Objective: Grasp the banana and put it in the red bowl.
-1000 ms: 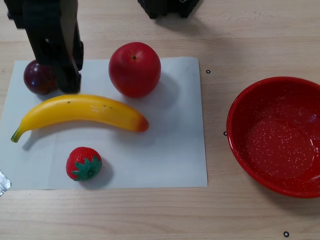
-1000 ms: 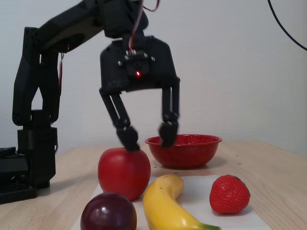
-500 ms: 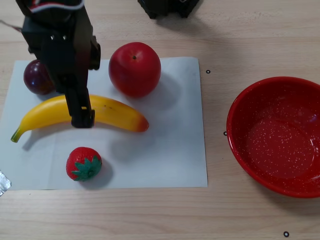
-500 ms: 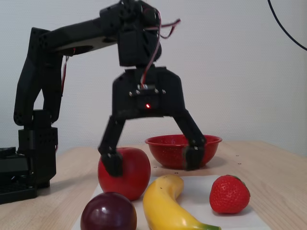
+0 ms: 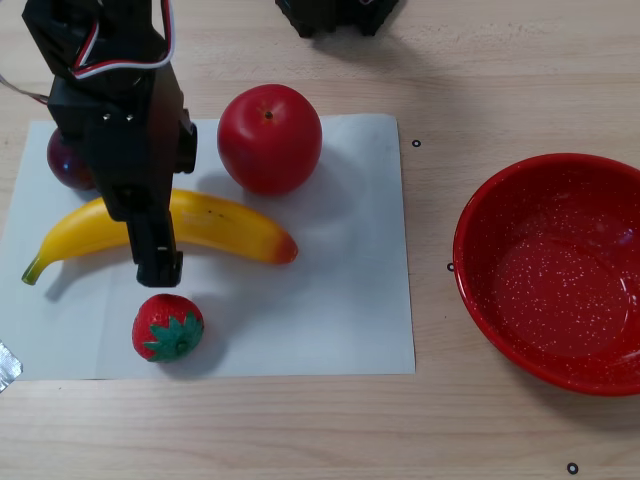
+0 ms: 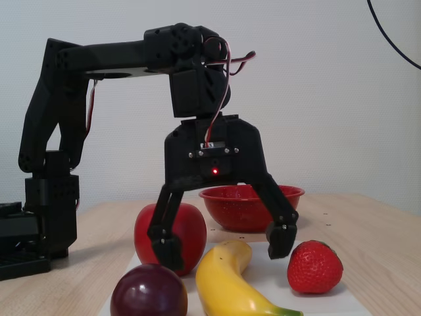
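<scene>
The other view looks straight down from above on the white paper sheet (image 5: 300, 330) lying on the wooden table, near enough that the sheet fills most of the picture's left and middle; the black arm rises toward the lens over the sheet's left part.

The fixed view stands low, close to table height, at one short end of that sheet (image 6: 329, 299) and faces along it toward a pale wall, very near the closest fruit.

Both views share the sheet, the arm above it and the wide glossy red speckled bowl (image 5: 550, 270) (image 6: 251, 207) beyond the sheet.
</scene>
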Controlling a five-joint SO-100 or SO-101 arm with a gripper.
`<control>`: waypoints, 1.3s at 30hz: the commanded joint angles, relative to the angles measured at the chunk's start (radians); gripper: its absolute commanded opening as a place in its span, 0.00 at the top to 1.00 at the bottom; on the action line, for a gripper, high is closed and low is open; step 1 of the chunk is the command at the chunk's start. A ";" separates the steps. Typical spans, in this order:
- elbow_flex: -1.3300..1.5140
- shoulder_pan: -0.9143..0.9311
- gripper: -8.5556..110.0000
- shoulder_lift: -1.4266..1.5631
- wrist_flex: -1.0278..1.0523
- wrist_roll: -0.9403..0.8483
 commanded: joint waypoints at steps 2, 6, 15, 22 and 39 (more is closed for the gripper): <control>-0.034 0.014 0.45 0.032 -0.037 0.015; -0.034 0.018 0.46 0.012 -0.041 0.015; -0.071 0.018 0.47 -0.049 -0.037 0.014; -0.069 0.011 0.51 -0.067 -0.048 0.015; -0.087 0.006 0.83 -0.051 -0.025 0.018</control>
